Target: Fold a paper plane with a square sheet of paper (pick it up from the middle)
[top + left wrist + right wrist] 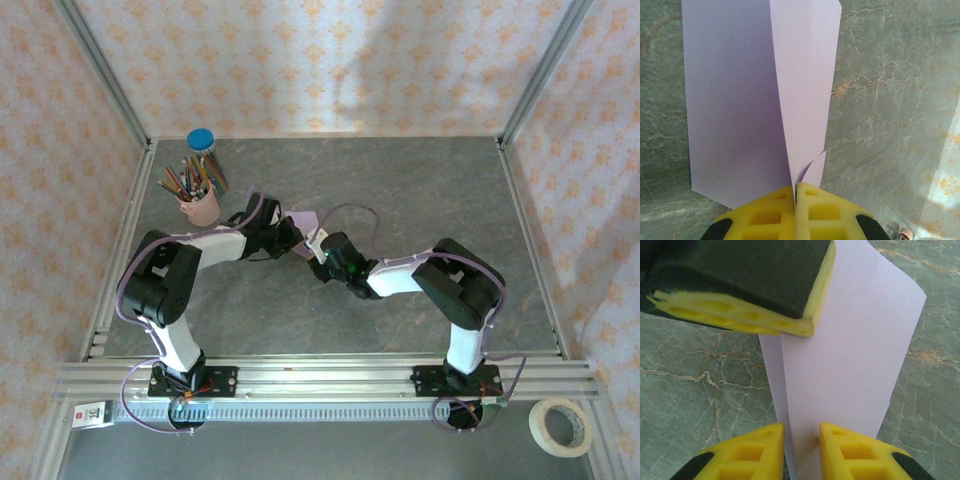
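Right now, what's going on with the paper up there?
The left hand is shut on one edge of the partly folded lilac sheet of paper, near the middle of the grey table. The right hand faces it from the opposite side. Its fingers straddle the sheet with a gap showing, so it has not clamped yet.

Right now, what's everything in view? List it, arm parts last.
square sheet of paper: 1, lilac, partly folded, mid-table between both tools
pencil cup: 1, pink, holding coloured pencils, back left of table
blue-lidded container: 1, just behind the cup
tape roll: 1, cream, near right corner, in front of the rail
table: 1, grey marbled
left tool: 1, yellow, shut on the paper
right tool: 1, yellow, open, straddling the paper
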{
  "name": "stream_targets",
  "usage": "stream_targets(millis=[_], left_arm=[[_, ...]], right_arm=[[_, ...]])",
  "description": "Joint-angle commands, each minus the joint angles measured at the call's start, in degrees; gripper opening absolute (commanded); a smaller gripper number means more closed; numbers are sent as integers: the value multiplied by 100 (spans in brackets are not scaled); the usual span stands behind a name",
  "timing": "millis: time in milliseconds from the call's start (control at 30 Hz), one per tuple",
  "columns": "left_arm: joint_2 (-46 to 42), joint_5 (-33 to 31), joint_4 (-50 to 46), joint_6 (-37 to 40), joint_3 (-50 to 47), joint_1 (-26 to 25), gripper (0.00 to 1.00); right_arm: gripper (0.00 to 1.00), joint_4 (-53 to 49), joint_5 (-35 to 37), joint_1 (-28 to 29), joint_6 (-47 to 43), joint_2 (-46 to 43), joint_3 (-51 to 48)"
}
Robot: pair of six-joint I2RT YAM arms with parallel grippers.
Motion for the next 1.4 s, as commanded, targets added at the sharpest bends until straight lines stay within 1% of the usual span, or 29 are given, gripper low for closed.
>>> stream_targets(millis=[0,267,533,633,800,933,1000,1167,1367], left_arm=[[55,71,-65,-63,91,-53,1],[19,75,-120,-66,92,-49,2],[-94,96,-188,-62,142,-1,9],[-180,95,-210,-66,146,96,15],[-470,70,-134,-83,31,366,35],[-846,89,375,-260,-382,599,48],[-1000,97,672,-332,-601,631,51],[-1294,125,1385,-451,-1124,631,54],[-1517,115,2008,-515,-1641,632,54]], right_arm=[[23,100,160,38,62,75,141],[17,109,227,40,95,107,142],[9,202,227,46,97,23,27],[6,253,218,46,95,-20,-31],[2,405,112,43,175,-71,-143],[1,691,-120,37,457,-83,-316],[1,835,-248,38,630,-67,-392],[0,1138,-504,15,1100,-57,-512],[0,1362,-858,-70,1609,6,-561]])
